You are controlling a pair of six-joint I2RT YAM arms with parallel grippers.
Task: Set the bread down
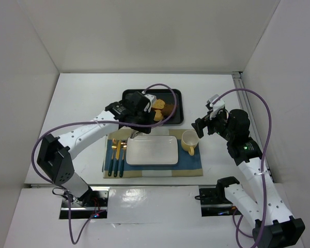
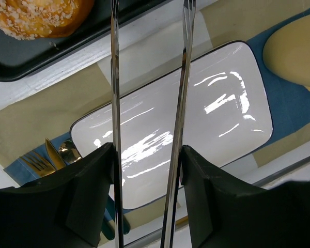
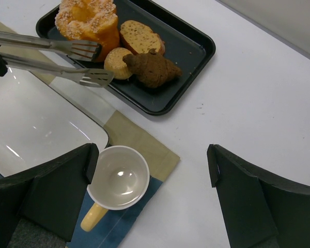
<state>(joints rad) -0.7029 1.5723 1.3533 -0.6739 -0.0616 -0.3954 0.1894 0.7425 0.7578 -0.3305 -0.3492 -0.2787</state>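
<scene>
So here's where I'm at: my left end effector [image 2: 147,155] is about half closed on a pair of metal tongs [image 3: 51,71], one tong arm pressed against the inside of each finger. The fingers would be clumsy on something this small in a crowded tray, which is why the tongs do the pinching. The tong tips are spread apart and sit at the near edge of the black tray [image 3: 196,51]. The bread [image 3: 117,63] is the little round bun in that tray, wedged between the big orange pastry [image 3: 88,20], the bread slice [image 3: 139,37] and a brown croissant [image 3: 152,67]. The lower tip is right beside the bun and the upper one is against the pastry, so nothing is pinched yet. I reckon I need to shift the tips over so they straddle only the bun, otherwise I'll drag the pastry along. The white plate [image 2: 237,103] on the placemat [image 3: 139,139] is bare and sits directly below my wrist, so that's my guess for the drop spot. My right end effector [image 3: 150,170] is wide open with nothing in it, hanging over the surface [image 3: 237,103] near the yellow cup [image 3: 119,178], out of the way.
</scene>
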